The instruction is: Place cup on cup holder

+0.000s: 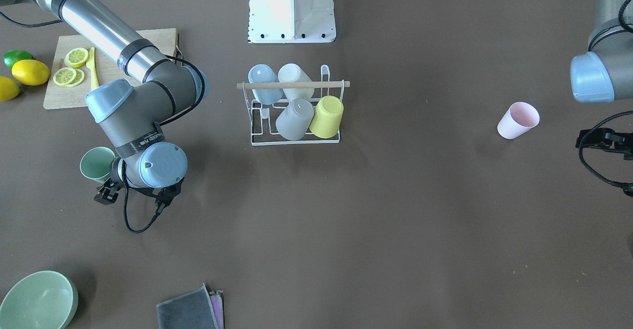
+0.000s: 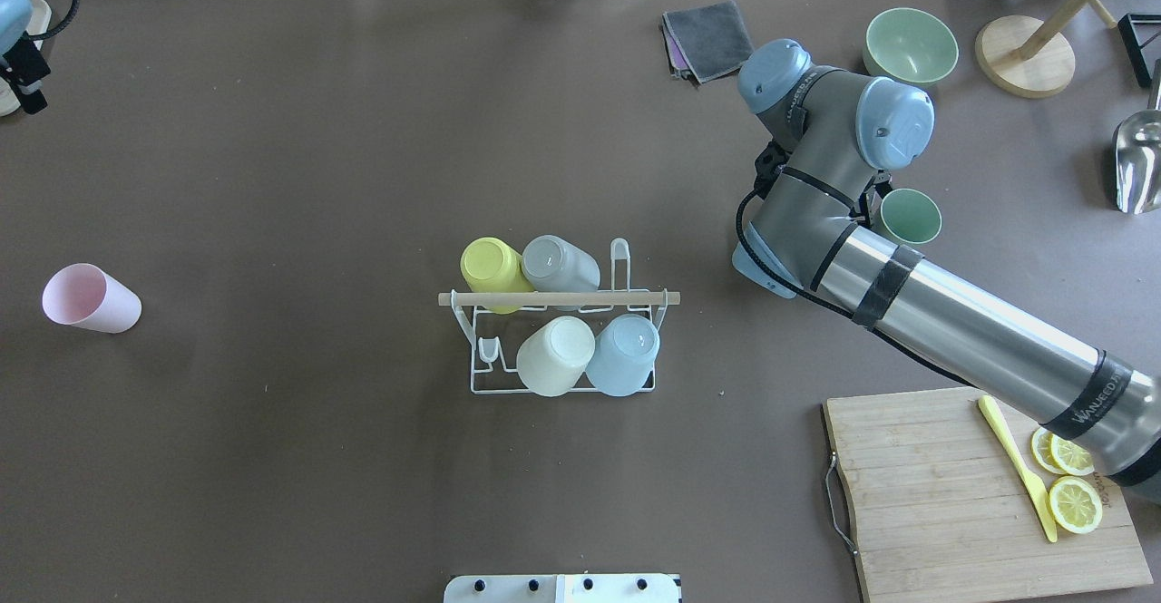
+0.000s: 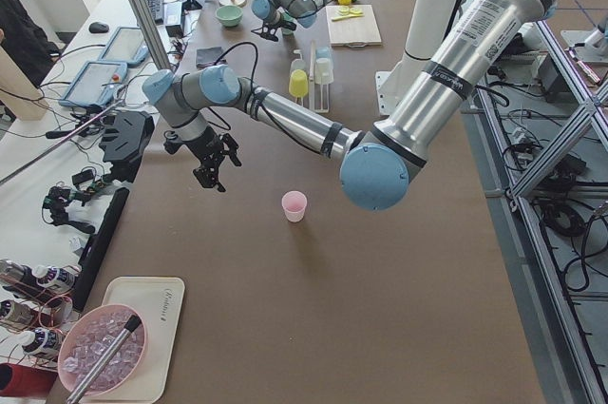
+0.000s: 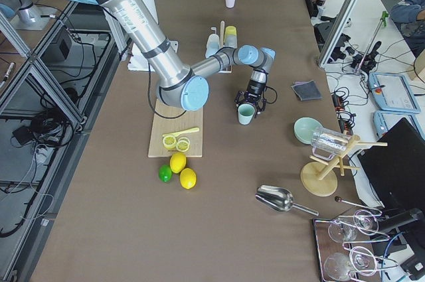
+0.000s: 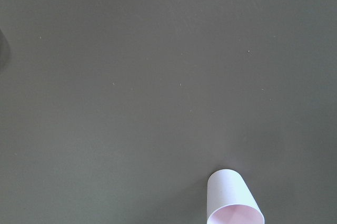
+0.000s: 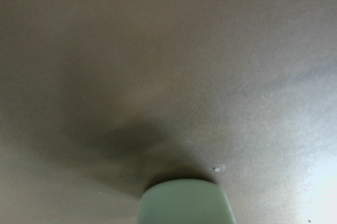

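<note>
The white wire cup holder [image 1: 295, 141] with a wooden rod [image 2: 558, 298] stands mid-table and carries several upturned cups. A green cup [image 1: 96, 163] stands upright near the cutting board, and it also shows in the overhead view [image 2: 912, 218]. My right gripper [image 1: 114, 171] is at its rim. Its fingers are partly hidden under the wrist, so I cannot tell whether they grip. The right wrist view shows the cup's wall [image 6: 184, 203] very close. A pink cup [image 1: 518, 119] stands alone on the other side. My left gripper [image 1: 583, 140] is open and empty, apart from it.
A cutting board [image 1: 62, 99] holds lemon slices and a yellow knife, with whole lemons [image 1: 29, 71] beside it. A green bowl [image 2: 911, 45], folded cloths [image 2: 707, 36], a wooden stand [image 2: 1025, 54] and a metal scoop [image 2: 1138, 163] lie beyond the right arm. The robot base [image 1: 292, 7] stands behind the holder.
</note>
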Controlling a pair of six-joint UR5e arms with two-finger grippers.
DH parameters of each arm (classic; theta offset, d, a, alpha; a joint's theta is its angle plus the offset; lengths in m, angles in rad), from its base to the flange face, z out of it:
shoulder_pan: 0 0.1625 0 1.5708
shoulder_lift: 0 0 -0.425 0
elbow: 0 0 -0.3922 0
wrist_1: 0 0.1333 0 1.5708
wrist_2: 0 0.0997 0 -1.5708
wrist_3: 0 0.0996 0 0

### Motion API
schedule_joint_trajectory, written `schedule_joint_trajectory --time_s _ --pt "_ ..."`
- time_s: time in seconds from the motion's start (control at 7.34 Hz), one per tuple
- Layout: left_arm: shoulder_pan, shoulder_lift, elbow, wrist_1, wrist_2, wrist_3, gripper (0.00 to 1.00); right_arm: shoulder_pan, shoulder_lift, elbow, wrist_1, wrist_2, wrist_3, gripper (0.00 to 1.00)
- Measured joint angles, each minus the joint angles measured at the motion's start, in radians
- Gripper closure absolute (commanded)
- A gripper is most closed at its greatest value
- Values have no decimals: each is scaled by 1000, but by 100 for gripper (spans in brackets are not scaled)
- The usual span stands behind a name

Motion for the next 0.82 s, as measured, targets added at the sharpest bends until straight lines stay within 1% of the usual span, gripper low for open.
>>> schedule_joint_trajectory --time_s 0.14,0.27,0.82 --pt "2 19 4 25 -47 -3 2 -3 -3 0 0 -5 -6 0" --pt "9 37 6 44 -72 -5 2 -5 -6 0 0 -11 -16 0" --pt "122 45 33 61 -82 -6 2 -7 -13 2 0 -23 -29 0"
